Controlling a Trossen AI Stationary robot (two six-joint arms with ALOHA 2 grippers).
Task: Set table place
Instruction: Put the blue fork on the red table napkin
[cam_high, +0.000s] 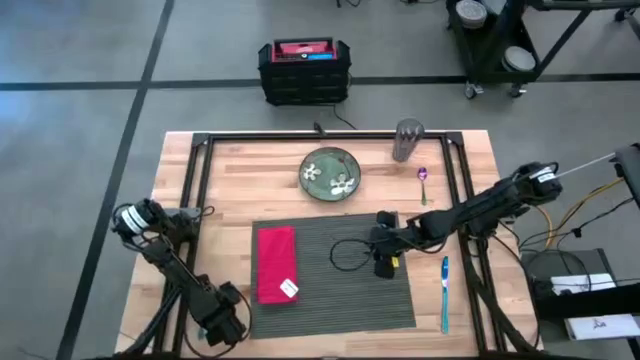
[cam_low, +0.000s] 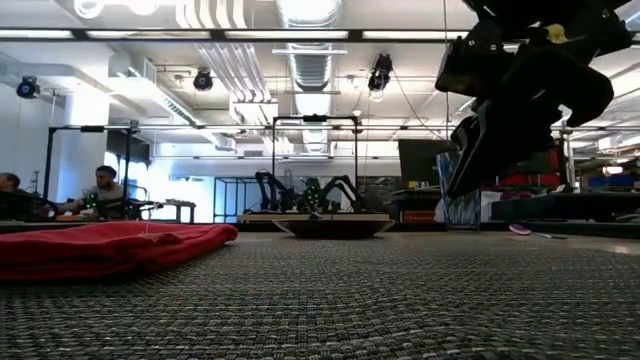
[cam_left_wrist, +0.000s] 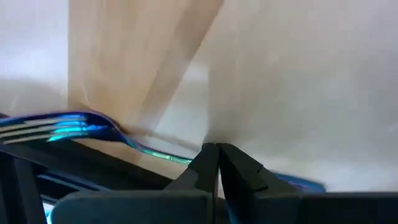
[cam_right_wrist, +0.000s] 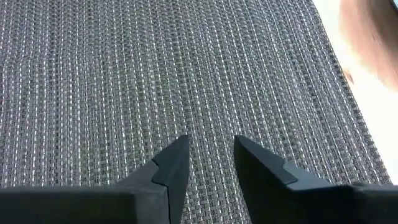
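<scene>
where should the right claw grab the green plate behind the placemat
Probably by the plate rim on the side facing the placemat, coming from above, one finger inside, one outside. It lies flat with a raised edge, so only the rim offers a bite. The open right claw hovers nearest; the left claw is shut above a fork.

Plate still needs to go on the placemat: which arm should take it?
Right. The right gripper hovers open over the placemat, nearer the plate. The left gripper is at the table's near-left corner, shut above a fork.
</scene>
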